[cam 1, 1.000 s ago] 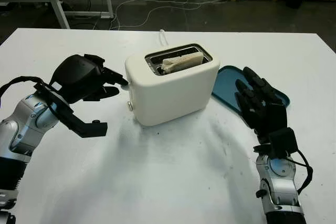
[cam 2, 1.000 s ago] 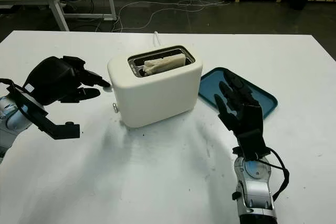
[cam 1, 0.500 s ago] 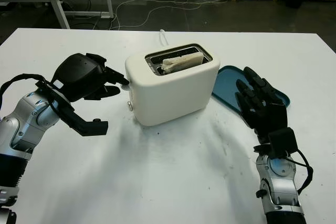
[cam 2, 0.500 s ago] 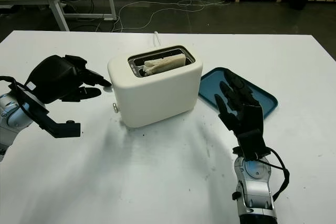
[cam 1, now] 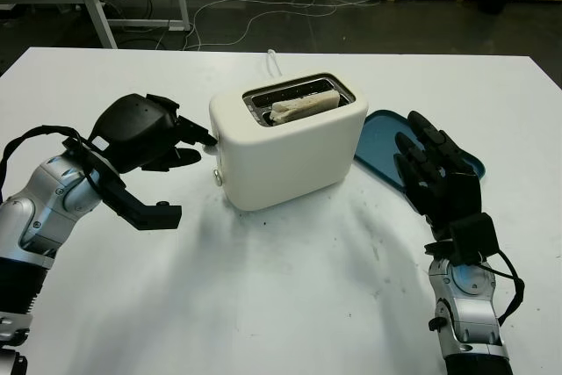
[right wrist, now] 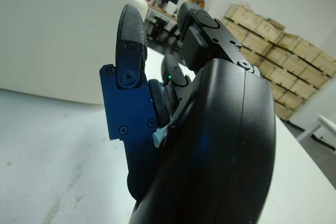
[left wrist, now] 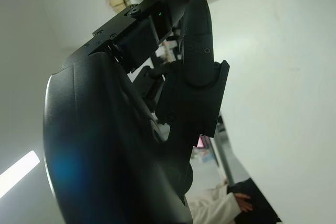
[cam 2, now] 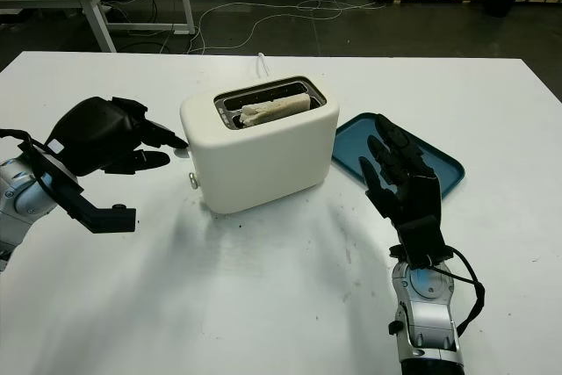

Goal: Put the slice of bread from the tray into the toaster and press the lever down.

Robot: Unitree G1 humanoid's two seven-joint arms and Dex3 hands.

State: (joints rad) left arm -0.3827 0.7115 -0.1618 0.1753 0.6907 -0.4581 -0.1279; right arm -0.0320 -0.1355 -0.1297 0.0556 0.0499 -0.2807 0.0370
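A: Checking lever: left hand [cam 1: 145, 133], empty and curled, has been lowered slightly at the toaster [cam 1: 285, 142] side, frame centre-left.

B: Bread slice [cam 1: 303, 104] already slotted; pressing judged underway. Right hand [cam 1: 435, 173] idles open, lower right.

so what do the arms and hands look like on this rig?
Both hands are matte black and three-fingered: left hand has a rounded black shell, right hand shows segmented, screw-fastened finger links. Forearms are silver-grey metal with black joint housings. Black cables loop beside each wrist, and a black bracket juts from the left wrist.
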